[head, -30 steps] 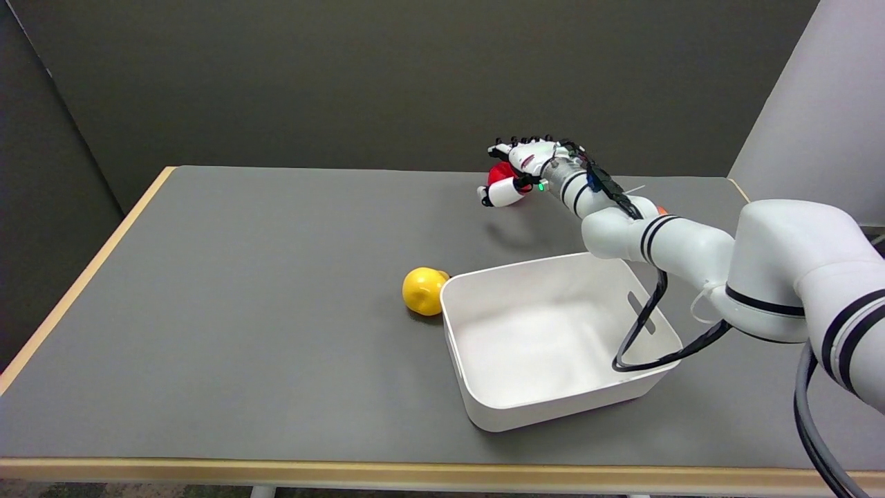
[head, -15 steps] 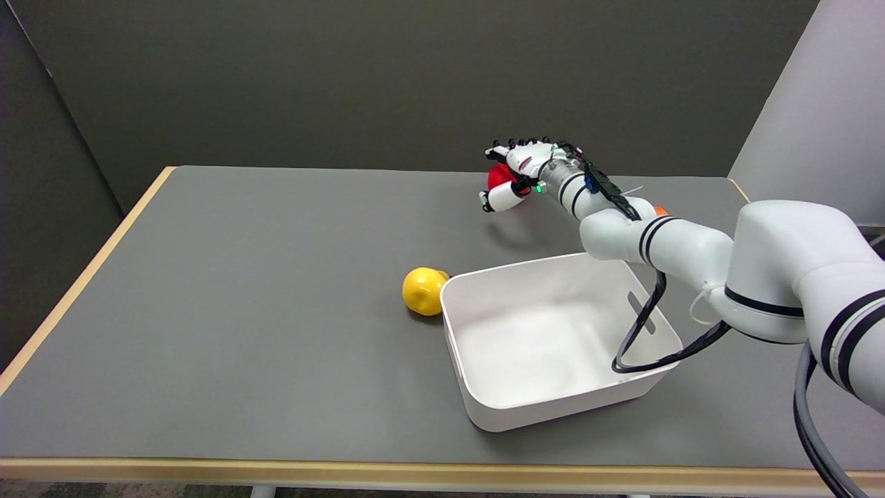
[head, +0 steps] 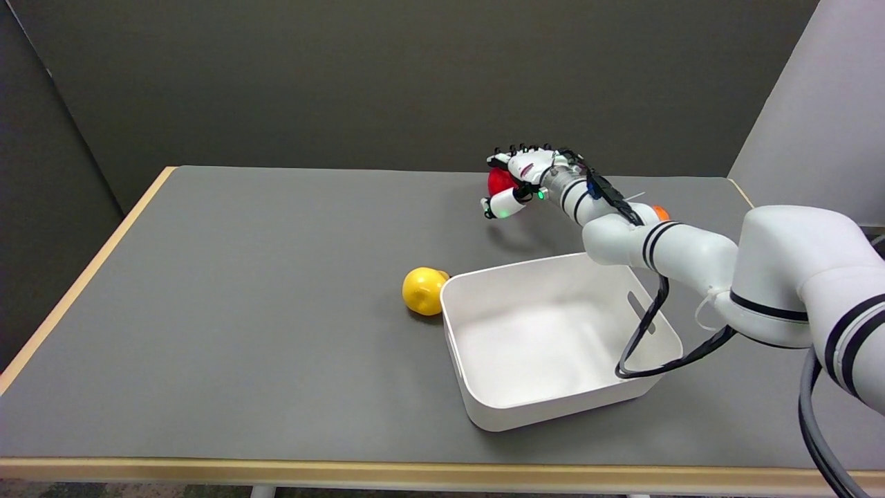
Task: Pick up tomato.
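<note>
Head view has the right hand [head: 520,181] far out over the back of the grey worktop [head: 242,290], its fingers [head: 502,206] curled round the red tomato [head: 499,182] — the fruit sits inside the grasp, partly hidden, and whether it is touching the worktop or clear of it I cannot tell. Nearer me stands a white tub [head: 553,339], with a yellow lemon-like fruit [head: 424,290] right against its left wall. Something small and orange [head: 660,212] peeks out behind the forearm — too hidden to name
</note>
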